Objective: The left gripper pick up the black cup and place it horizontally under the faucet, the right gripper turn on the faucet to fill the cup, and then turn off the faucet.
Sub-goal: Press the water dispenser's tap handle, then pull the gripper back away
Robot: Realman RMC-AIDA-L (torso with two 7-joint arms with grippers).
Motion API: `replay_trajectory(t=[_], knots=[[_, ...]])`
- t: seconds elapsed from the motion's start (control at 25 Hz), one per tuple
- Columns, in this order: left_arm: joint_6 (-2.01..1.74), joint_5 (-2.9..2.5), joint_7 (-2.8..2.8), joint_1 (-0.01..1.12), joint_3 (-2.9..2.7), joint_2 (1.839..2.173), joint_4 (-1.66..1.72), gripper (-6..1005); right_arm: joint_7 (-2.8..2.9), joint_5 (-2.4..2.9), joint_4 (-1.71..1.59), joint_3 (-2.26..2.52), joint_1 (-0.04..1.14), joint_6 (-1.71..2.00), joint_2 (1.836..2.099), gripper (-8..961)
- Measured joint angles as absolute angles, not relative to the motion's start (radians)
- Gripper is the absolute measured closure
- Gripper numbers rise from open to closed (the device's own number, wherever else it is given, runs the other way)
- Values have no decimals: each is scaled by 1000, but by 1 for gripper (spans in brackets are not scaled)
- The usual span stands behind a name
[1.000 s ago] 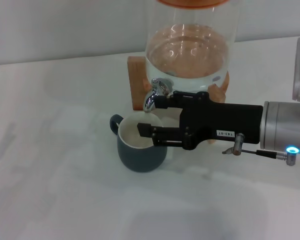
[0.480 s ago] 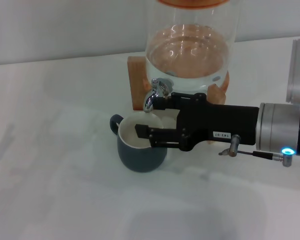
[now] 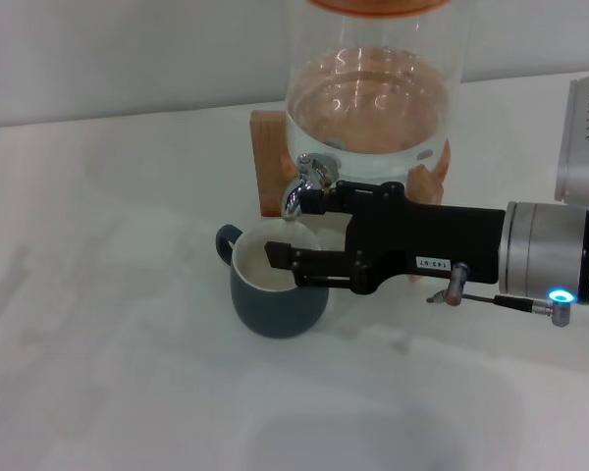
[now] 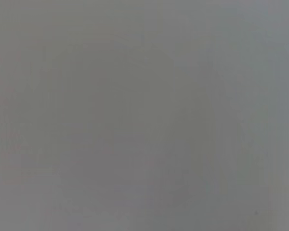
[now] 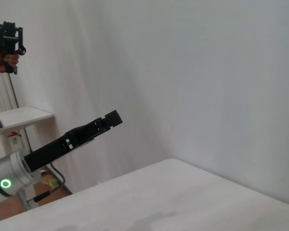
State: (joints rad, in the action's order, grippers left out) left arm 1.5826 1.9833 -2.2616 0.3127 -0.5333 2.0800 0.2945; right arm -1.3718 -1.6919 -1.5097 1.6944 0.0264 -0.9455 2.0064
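Observation:
The dark blue-grey cup (image 3: 275, 297) stands upright on the white table, handle to the left, right below the chrome faucet (image 3: 302, 186) of the glass dispenser (image 3: 373, 88). My right gripper (image 3: 293, 228) reaches in from the right and is open. Its upper finger lies against the faucet's side by the lever, and its lower finger hangs over the cup's rim. The left gripper (image 5: 111, 118) shows only in the right wrist view, held up in the air away from the table. The left wrist view is a plain grey field.
The dispenser rests on a wooden stand (image 3: 268, 147) at the back of the table (image 3: 108, 324). A grey boxy object (image 3: 584, 137) sits at the right edge. A person's hand holding a black device (image 5: 7, 41) appears far off in the right wrist view.
My right gripper and arm have shifted slightly left toward the faucet. The cup has not moved.

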Motion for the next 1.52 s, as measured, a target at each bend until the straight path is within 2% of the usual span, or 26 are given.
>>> replay_trajectory(t=[1.52], knots=[[1582,1983,-2261,316,-538,2078,296,106,-1380,-1698,-1502,1596,8,-1001,2004,203]])
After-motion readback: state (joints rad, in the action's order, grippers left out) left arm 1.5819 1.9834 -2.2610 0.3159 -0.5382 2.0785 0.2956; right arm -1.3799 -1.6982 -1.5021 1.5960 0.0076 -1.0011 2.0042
